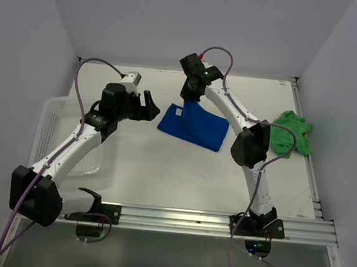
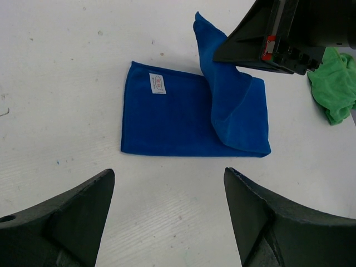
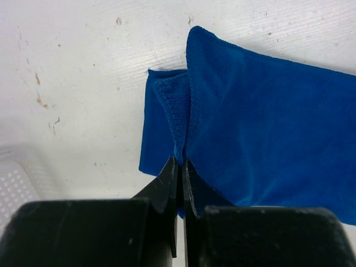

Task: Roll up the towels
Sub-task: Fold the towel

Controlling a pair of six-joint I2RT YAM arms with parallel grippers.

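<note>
Top: my left arm reaches in from the basket (image 1: 51, 122) side. The left gripper (image 1: 151, 106) is spread wide, empty, just left of the blue towel (image 1: 194, 127). My right arm is bent over mid-table, with the right gripper (image 1: 191, 96) pinching that towel's end edge up. Two towels; the green towel (image 1: 291, 132) is crumpled at the right edge.
Left wrist: I count one white label (image 2: 158, 83), unreadable.
Right wrist: jaws clamped on blue cloth.
</note>
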